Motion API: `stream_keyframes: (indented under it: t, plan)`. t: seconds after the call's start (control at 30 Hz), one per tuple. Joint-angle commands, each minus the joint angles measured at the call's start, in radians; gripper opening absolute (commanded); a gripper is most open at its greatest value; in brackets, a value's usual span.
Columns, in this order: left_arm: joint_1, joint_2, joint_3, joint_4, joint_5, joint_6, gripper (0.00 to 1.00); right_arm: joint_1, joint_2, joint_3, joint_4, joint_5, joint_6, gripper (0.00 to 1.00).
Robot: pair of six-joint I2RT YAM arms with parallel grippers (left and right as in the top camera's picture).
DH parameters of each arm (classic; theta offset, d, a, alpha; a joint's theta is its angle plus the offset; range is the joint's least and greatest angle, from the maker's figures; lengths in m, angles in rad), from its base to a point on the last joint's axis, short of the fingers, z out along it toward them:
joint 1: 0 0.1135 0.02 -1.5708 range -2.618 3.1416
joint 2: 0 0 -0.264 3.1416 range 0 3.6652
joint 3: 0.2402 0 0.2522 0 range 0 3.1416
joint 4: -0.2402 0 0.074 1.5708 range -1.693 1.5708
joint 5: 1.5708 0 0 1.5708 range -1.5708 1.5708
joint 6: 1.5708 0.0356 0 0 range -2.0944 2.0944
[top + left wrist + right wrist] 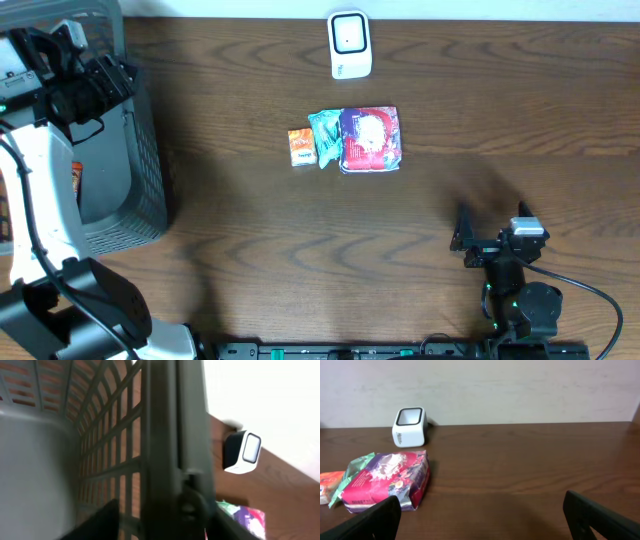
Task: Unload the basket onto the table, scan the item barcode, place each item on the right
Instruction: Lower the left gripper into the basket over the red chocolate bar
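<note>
Left gripper: jaws standing apart, straddling basket wall. Right gripper: jaws gaping wide, gripping nothing. Purple packet lying flat, scanner standing beyond it.

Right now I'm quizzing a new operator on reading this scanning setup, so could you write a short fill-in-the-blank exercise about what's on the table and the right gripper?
The packets lying together on the table number ____.
The green packet lies ____ the orange packet and the red packet.
The jaws of the right gripper stand ____.
The grey basket sits on the ____ arm's side.
Missing words: three; between; open; left.
</note>
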Motion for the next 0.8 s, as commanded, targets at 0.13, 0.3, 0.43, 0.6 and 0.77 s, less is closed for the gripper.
stream_keyframes:
  t: [0.13,0.3,0.43,0.6,0.77]
  plan:
    - [-0.002,0.009,0.000,0.011,0.013,0.021,0.32,-0.004,-0.003,-0.003,-0.003,0.002,-0.014,0.99]
    - [-0.002,0.009,0.000,0.000,0.019,0.021,0.19,-0.004,-0.003,-0.003,-0.003,0.002,-0.014,0.99]
    - [-0.002,0.009,0.000,0.008,0.127,0.024,0.19,-0.004,-0.003,-0.003,-0.003,0.002,-0.014,0.99]
    - [-0.002,0.009,0.000,0.011,0.174,0.024,0.19,-0.004,-0.003,-0.003,-0.003,0.002,-0.014,0.99]
    - [-0.010,0.009,0.000,-0.001,0.200,0.029,0.19,-0.004,-0.003,-0.003,-0.003,0.002,-0.014,0.99]
